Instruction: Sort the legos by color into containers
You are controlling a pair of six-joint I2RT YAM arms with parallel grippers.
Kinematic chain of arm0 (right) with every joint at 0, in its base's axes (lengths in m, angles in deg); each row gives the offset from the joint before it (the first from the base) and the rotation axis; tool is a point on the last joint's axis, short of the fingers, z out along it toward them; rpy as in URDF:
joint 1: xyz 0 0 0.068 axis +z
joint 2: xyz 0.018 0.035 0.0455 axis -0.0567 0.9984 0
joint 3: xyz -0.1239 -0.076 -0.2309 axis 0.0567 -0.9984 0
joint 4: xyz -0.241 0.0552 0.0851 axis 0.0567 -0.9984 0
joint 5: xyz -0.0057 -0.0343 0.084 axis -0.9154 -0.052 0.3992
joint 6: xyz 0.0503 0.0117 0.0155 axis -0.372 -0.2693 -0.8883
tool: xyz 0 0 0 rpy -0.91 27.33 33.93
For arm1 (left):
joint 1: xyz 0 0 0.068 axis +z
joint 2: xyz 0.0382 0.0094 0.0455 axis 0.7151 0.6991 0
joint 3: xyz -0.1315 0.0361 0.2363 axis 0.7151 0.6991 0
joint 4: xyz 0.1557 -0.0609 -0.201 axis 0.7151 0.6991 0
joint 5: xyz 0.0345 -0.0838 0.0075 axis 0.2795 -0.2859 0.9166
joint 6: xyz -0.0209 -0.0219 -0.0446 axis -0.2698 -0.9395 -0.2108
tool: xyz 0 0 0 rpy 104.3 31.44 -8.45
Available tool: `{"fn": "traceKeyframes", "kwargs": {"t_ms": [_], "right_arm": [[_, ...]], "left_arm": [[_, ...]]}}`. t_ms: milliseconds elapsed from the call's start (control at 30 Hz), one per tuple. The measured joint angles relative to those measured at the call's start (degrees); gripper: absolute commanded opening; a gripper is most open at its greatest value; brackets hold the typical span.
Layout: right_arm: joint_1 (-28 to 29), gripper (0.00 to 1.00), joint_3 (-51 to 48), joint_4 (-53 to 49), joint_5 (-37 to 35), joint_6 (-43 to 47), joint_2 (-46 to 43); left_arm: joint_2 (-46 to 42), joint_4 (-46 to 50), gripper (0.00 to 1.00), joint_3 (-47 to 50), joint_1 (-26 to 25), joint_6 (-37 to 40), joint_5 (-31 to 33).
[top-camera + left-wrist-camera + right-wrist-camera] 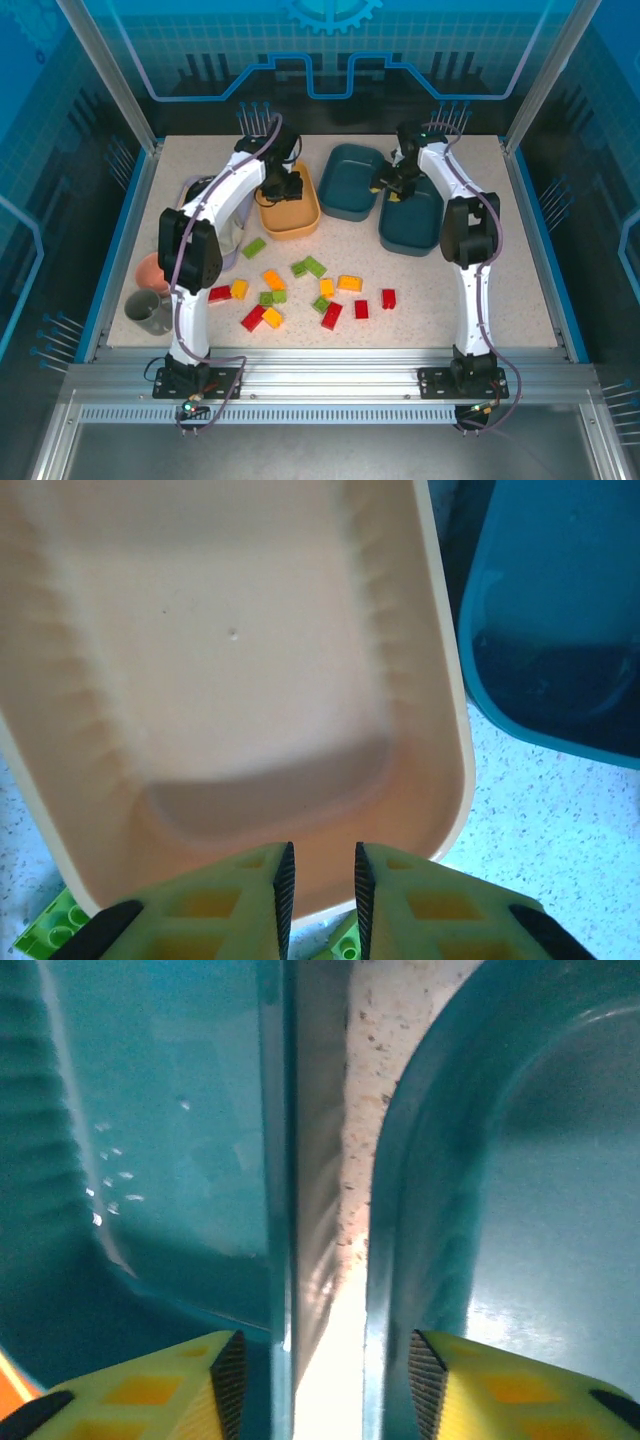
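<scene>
Over smooth yellow-orange bin (pixel 230 680), left gripper (pixel 320 880) barely parted, right gripper (pixel 325 1360) open above glossy teal bins (pixel 150 1160), both empty.

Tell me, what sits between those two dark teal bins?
A narrow strip of bare speckled table and nothing else. The right wrist view shows it between the middle bin and the far-right bin.
</scene>
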Motion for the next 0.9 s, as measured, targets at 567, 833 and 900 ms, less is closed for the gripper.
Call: {"fn": "traceKeyframes", "kwargs": {"t_ms": [567,833,900], "right_arm": [[7.98,0.7,-24.17,1.33,-13.84,7.08,-23.21],[19.1,0.72,-56.63,2.99,-14.16,4.42,-48.02],[20.57,0.72,-60.78,2.89,-13.62,4.2,-48.24]], "left_arm": [[-20.11,-10.4,0.51,23.87,-0.63,-8.94,-8.5],[-35.89,-20.9,0.66,43.91,-10.64,-12.48,-19.56],[-38.27,-21.88,0.66,46.53,-13.22,-12.46,-21.27]]}}
